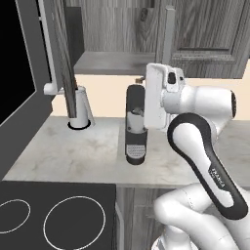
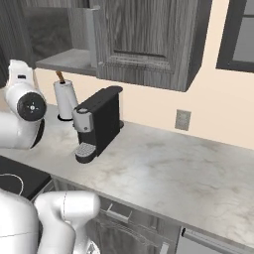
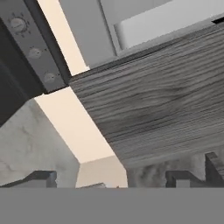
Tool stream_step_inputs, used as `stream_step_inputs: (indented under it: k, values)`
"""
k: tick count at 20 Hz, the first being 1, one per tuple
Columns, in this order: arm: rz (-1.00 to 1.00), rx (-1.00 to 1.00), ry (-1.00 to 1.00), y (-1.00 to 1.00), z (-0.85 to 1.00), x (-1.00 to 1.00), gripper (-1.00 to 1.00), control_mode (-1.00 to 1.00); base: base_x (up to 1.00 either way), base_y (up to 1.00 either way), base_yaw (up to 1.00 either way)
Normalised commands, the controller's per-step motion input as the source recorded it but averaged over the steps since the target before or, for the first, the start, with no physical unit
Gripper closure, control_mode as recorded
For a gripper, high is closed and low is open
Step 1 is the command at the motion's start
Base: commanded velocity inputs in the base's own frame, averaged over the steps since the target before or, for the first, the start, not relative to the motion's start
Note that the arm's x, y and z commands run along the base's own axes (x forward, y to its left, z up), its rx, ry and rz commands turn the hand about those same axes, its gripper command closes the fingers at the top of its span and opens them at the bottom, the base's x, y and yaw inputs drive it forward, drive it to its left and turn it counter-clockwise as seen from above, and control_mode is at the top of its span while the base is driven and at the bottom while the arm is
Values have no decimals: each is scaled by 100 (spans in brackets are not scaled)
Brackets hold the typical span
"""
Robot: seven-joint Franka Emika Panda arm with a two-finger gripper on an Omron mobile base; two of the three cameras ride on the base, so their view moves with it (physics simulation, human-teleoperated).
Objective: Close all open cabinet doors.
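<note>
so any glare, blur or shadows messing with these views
No glare or blur in any view. Left base view: soft shadow under the coffee machine on the counter. Right base view: flat, even light, open cabinet interior dim. Hand view: sharp wood grain on the door, steeply tilted.

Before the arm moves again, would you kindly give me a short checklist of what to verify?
1. All cabinet doors shut: not ok; the left door stands swung out.
2. End effector empty: ok; it is open with nothing between the fingertips.
3. End effector touching a door: cannot tell; a wood-grain panel lies close ahead.
4. Coffee machine clear of the door's swing: probably ok; it stands below the cabinet.
5. Paper towel roll upright: ok.
</note>
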Motion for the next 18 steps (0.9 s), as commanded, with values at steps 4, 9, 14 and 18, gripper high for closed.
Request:
stream_step_inputs:
  k: [4, 9, 14, 18]
  values:
    - [14, -20, -10, 90, -10, -91, -100, -100, 0, 0, 0]
    - [13, -12, -5, 67, -6, -71, -100, -100, 0, 0, 0]
    - [6, -3, 0, 39, 0, -7, -100, -100, 0, 0, 0]
    - [6, -3, 0, 33, 0, 0, -100, -100, 0, 0, 0]
